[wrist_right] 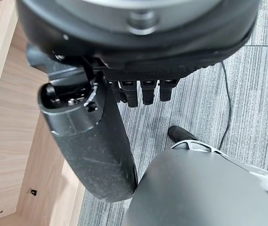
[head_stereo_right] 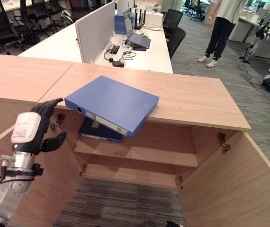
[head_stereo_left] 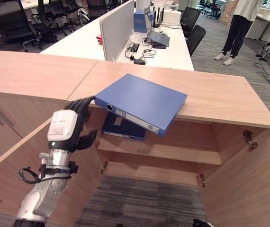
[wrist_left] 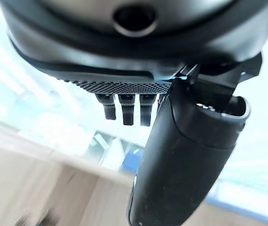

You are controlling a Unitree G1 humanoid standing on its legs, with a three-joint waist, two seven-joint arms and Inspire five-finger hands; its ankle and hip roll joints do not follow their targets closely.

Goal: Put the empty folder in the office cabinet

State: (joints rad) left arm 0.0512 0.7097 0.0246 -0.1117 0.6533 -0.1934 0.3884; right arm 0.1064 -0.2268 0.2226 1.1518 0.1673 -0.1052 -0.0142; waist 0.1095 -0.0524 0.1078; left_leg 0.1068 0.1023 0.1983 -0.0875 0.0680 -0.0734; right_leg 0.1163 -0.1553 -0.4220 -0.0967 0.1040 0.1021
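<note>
A blue folder [head_stereo_left: 142, 99] lies tilted on the wooden cabinet top [head_stereo_left: 220, 94], its spine and front corner jutting out over the open cabinet. My left hand [head_stereo_left: 71, 125] is raised just left of the folder's near corner, open, its fingertips [head_stereo_left: 86, 103] close to that corner and holding nothing. Its thumb [wrist_left: 185, 160] and fingers stand straight in the left wrist view. My right hand [wrist_right: 91, 146] hangs low over the carpet beside an open cabinet door, open and empty.
A second blue folder [head_stereo_left: 123, 128] lies on the cabinet's upper shelf [head_stereo_left: 173, 151]. Both cabinet doors, the left door [head_stereo_left: 12, 165] and the right door [head_stereo_left: 253, 184], stand wide open. Behind are a white desk with a divider [head_stereo_left: 116, 28], office chairs and a standing person [head_stereo_left: 237, 28].
</note>
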